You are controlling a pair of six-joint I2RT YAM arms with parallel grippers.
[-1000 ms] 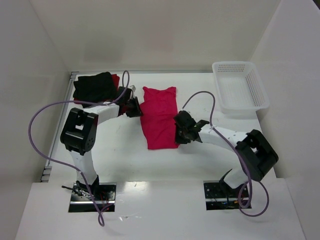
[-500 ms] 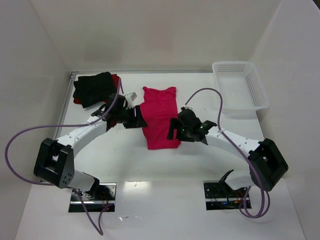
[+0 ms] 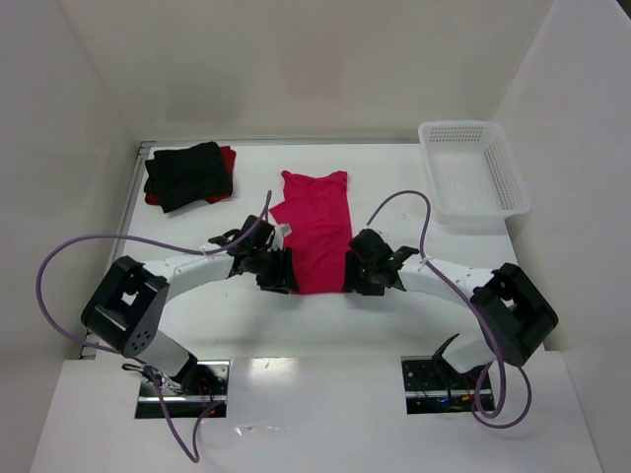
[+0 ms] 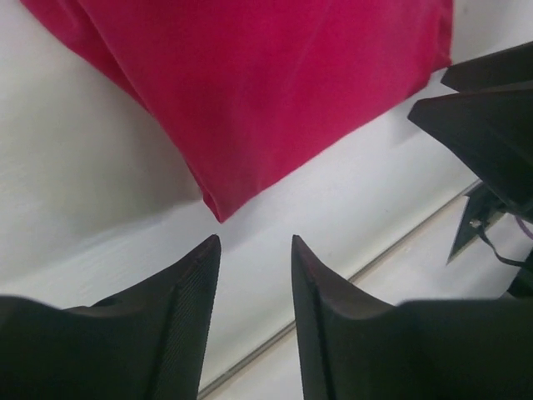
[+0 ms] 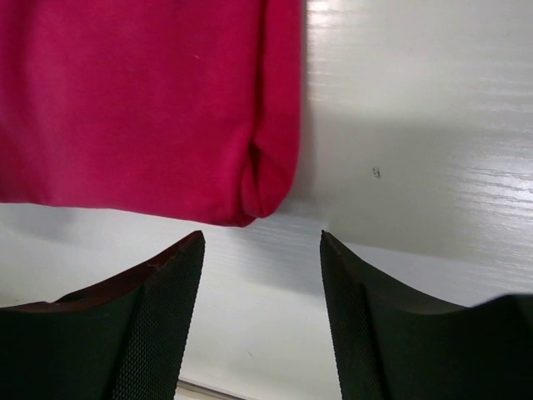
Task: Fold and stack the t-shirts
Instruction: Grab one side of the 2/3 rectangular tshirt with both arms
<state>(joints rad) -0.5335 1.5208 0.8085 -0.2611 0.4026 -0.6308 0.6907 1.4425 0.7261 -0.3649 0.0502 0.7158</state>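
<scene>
Right now the pink shirt [image 3: 315,232] lies in the middle of the counter [image 3: 315,325] as a long narrow strip. Its long axis runs from the near edge toward the far wall, collar end far and hem end near.

Both arms reach in low to that near end, one at each corner. The left tool [image 3: 284,274] sits just beside the near left corner. Its wrist view shows the pointed tip of cloth just ahead of the fingertips, nearer one than the other and touching neither. Its jaws stand partly apart with nothing between them.

The right tool [image 3: 359,278] sits just beside the near right corner. In its wrist view the rounded folded edge lies straight ahead of the gap, clear of the fingers. Its jaws stand wider than the left's and are also empty.

The shirt lies ahead of both tools, away from the bases, and each arm is about equally near its own corner. I judge the step in hand to be a pinch on the two near corners, to carry that end toward the collar and halve the strip. Each tool would need to go forward and down onto the cloth.

The black shirt [image 3: 187,175] rests folded on a darker red shirt [image 3: 228,156] at the far left, well apart from the arms.
</scene>
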